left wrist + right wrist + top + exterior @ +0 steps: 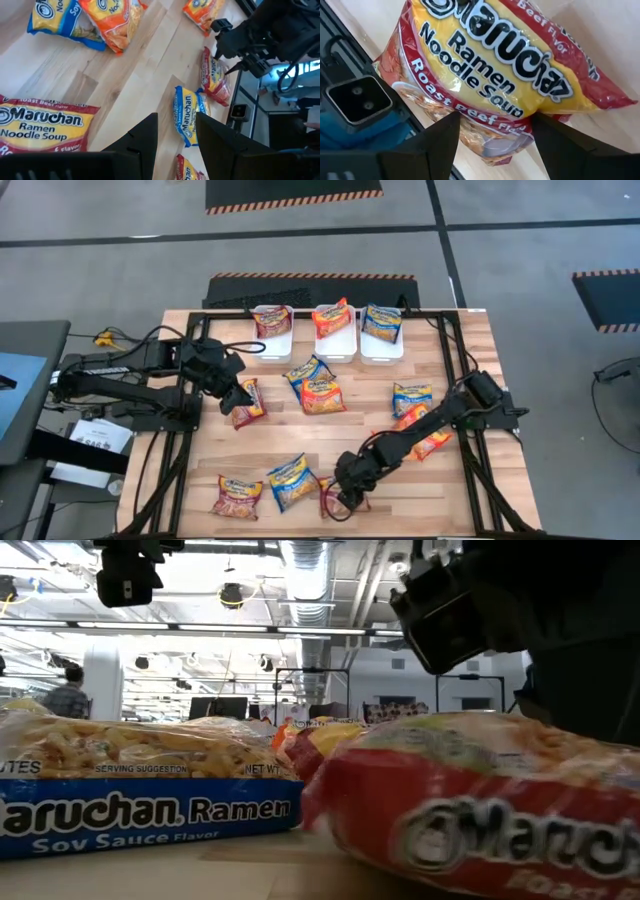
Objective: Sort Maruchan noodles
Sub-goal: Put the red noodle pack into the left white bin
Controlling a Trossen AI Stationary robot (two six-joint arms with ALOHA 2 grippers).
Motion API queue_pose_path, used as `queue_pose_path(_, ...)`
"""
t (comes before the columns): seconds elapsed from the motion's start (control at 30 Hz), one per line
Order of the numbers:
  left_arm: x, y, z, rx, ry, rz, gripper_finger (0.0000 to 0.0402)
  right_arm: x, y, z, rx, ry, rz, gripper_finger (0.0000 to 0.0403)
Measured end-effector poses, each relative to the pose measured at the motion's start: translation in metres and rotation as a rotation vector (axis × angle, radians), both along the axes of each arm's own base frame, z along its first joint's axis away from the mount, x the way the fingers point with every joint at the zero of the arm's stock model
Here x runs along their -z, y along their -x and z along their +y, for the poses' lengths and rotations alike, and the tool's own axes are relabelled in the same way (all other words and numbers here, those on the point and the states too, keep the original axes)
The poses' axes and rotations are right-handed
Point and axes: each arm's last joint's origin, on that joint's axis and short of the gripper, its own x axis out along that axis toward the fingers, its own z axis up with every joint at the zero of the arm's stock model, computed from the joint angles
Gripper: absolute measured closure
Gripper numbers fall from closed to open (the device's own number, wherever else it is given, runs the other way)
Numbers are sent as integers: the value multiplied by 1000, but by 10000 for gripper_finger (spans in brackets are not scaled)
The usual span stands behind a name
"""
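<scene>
Right gripper point(343, 498) is down at the table's front edge, fingers point(427, 145) spread either side of a maroon Roast Beef packet point(505, 75). Packet lies flat on the wood, its lower end sitting in the gap between the fingertips; can't tell if the pads touch it yet. Same packet fills the right of the low view point(480, 810), with a blue Soy Sauce packet point(140, 790) just beside it.

Left gripper point(238, 395) hovers above the table over a second maroon packet point(247, 402), left of centre. Its fingers point(145, 140) are spread with nothing between them; that maroon packet point(40, 122) sits just off to one side of them in the left wrist view.

Noodle layout from the high view:
- three white bins point(358, 348) at the back, one packet in each: maroon point(272, 321), orange point(333, 317), blue point(381, 323)
- blue point(309, 370) and orange point(322, 395) overlapping mid-table
- blue point(411, 396) and orange point(425, 435) next to the right arm's forearm
- front row: maroon point(237, 495), blue point(292, 480), then the one at the right fingers.
</scene>
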Motion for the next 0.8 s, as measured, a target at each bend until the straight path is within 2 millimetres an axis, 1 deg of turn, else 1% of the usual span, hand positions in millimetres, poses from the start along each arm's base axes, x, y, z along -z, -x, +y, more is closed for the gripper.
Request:
queue_pose_path(0.1, 0, 0, 0, 0, 0, 1, 281, 6, -2, -3, 5, -3, 16, 142)
queue_pose_path(0.2, 0, 0, 0, -1, -1, 0, 281, 8, -3, -5, 4, -24, 34, 175)
queue_pose_path(0.47, 0, 0, 0, -2, -2, 0, 281, 7, -4, -7, -12, -22, 19, 325)
queue_pose_path(0.6, 0, 0, 0, 0, -4, 0, 281, 6, -4, -6, -21, -24, 12, 377)
queue_pose_path(0.67, 0, 0, 0, 0, -5, 0, 281, 5, -4, -6, -25, -24, 10, 394)
queue_pose_path(0.8, 0, 0, 0, -1, -4, 0, 281, -6, -1, -6, -33, -15, -28, 397)
